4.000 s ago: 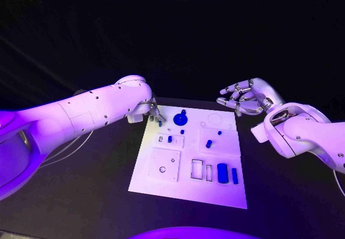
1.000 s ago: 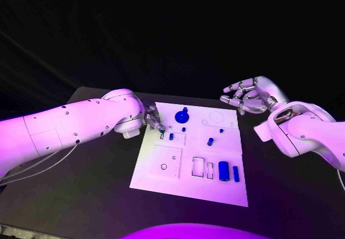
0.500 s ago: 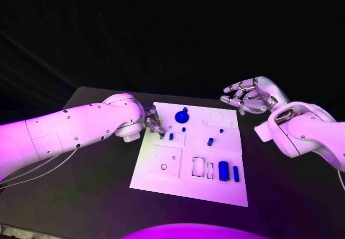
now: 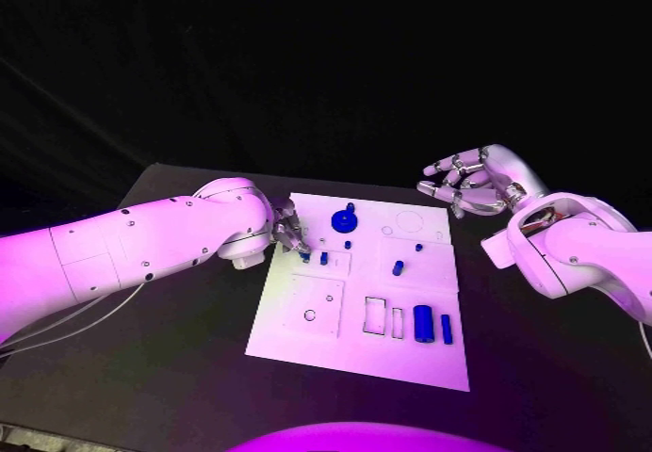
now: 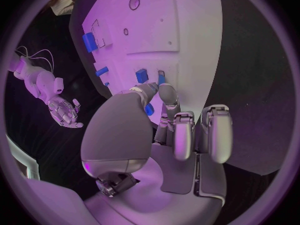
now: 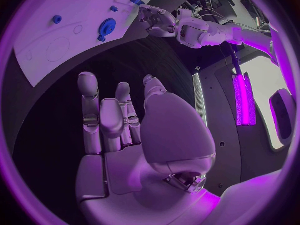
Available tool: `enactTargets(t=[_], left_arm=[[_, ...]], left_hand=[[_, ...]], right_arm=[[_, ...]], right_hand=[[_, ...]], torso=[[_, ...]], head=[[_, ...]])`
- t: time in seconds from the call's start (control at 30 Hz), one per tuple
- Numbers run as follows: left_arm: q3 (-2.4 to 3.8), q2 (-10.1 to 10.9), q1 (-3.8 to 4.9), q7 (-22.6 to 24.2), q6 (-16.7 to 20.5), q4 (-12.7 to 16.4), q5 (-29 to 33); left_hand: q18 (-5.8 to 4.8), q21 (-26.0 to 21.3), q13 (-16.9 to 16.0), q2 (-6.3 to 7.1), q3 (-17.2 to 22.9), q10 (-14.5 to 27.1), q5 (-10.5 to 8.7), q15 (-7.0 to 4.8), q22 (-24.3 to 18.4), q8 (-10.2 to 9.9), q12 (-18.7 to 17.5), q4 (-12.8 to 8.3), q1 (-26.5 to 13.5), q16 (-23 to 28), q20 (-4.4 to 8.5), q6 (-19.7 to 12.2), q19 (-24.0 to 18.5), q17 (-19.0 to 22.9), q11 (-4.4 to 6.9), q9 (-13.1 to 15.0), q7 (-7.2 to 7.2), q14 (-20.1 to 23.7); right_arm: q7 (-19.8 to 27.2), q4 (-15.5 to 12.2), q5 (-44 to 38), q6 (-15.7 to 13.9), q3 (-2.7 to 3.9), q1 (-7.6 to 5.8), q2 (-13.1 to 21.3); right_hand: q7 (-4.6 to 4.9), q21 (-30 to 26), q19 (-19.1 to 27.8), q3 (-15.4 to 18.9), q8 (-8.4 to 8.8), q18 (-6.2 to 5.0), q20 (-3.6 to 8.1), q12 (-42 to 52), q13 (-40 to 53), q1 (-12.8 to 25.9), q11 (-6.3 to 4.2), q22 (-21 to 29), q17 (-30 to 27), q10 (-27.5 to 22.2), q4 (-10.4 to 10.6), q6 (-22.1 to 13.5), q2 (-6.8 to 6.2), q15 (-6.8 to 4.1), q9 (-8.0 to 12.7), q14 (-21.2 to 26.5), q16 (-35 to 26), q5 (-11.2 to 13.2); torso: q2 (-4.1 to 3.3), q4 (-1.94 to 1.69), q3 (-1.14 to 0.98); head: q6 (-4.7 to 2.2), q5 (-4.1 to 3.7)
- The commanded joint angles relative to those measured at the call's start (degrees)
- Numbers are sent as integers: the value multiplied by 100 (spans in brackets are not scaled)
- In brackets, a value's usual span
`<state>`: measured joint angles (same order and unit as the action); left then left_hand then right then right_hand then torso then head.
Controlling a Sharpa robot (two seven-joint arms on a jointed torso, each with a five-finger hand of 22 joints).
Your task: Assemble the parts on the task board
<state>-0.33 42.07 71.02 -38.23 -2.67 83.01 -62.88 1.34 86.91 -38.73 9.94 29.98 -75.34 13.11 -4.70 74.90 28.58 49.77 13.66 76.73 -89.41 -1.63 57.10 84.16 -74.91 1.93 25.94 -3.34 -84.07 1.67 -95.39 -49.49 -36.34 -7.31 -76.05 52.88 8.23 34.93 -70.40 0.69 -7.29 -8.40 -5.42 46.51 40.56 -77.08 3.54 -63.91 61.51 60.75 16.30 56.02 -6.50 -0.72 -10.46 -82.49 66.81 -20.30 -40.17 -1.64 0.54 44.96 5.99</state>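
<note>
Head view: I see left hand [image 4: 289, 233] over task board [image 4: 356, 341] left edge, fingertips pinching small blue part [image 5: 149, 108] near round blue part [image 4: 344, 221]. Right hand [image 4: 469, 182] part open, empty, off board's far right corner above desk [image 4: 163, 367].

This looks like a robotics lab or test cell. A black desk [image 4: 150, 377] carries a white task board [image 4: 356, 348] against a dark backdrop. The right wrist view shows a glowing light strip [image 6: 242, 101] on dark panelling, and what may be cables and rigging, too blurred to be sure.
</note>
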Motion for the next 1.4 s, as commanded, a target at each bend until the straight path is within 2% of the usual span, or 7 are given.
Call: enactTargets(t=[0.03,0.23,0.4,1.13,1.4], left_arm=[[2,-1,-4,-70,-167,10,-98],[1,0,-6,-92,-299,4,-112],[0,-3,-7,-96,-355,1,-115],[-10,-60,-14,-57,-360,-11,-95],[-11,-91,-14,-45,-415,-51,12]], left_hand=[[-32,32,0,-15,619,-56,15,-30,1179,23,35,-587,23,20,38,99,339,-1387,6,655,105,-558],[-32,33,-2,-9,624,-60,15,-32,1180,25,38,-593,22,17,38,100,340,-1391,8,659,106,-559],[-32,34,-4,-5,628,-63,15,-32,1181,26,40,-596,21,16,39,101,341,-1393,8,662,107,-559],[-34,39,-26,13,643,-87,12,-35,1187,37,64,-600,-7,9,42,113,345,-1403,11,682,111,-562],[-35,39,-122,119,607,-138,-1,-59,1190,89,145,-525,-228,12,51,139,347,-1399,43,780,164,-561]], right_arm=[[54,-4,-24,44,1,5,1],[54,-2,-24,45,1,6,1],[56,-2,-24,46,1,9,1],[63,-4,-24,52,1,21,2],[63,-6,-24,51,1,22,6]], right_hand=[[-18,-21,-43,-16,-17,-79,8,-9,-10,10,-25,6,-9,-2,19,-10,67,-15,-5,13,-18,-33],[-18,-33,-45,-15,-19,-79,9,-8,-21,28,-25,11,-7,-5,20,-11,81,-15,-6,13,-23,-47],[-18,-33,-45,-15,-19,-79,9,-8,-21,28,-25,11,-7,-5,20,-11,81,-15,-6,13,-23,-47],[-18,-33,-45,-15,-19,-79,9,-8,-21,28,-25,11,-7,-5,20,-11,81,-15,-6,13,-23,-47],[-18,-33,-45,-15,-19,-79,9,-8,-21,28,-25,11,-7,-5,20,-11,81,-15,-6,13,-23,-47]], torso=[[-2,-6,2],[0,-4,1],[0,-1,2],[-2,1,-4],[-1,1,-4]], head=[[11,5],[17,36],[30,29],[48,35],[68,23]])
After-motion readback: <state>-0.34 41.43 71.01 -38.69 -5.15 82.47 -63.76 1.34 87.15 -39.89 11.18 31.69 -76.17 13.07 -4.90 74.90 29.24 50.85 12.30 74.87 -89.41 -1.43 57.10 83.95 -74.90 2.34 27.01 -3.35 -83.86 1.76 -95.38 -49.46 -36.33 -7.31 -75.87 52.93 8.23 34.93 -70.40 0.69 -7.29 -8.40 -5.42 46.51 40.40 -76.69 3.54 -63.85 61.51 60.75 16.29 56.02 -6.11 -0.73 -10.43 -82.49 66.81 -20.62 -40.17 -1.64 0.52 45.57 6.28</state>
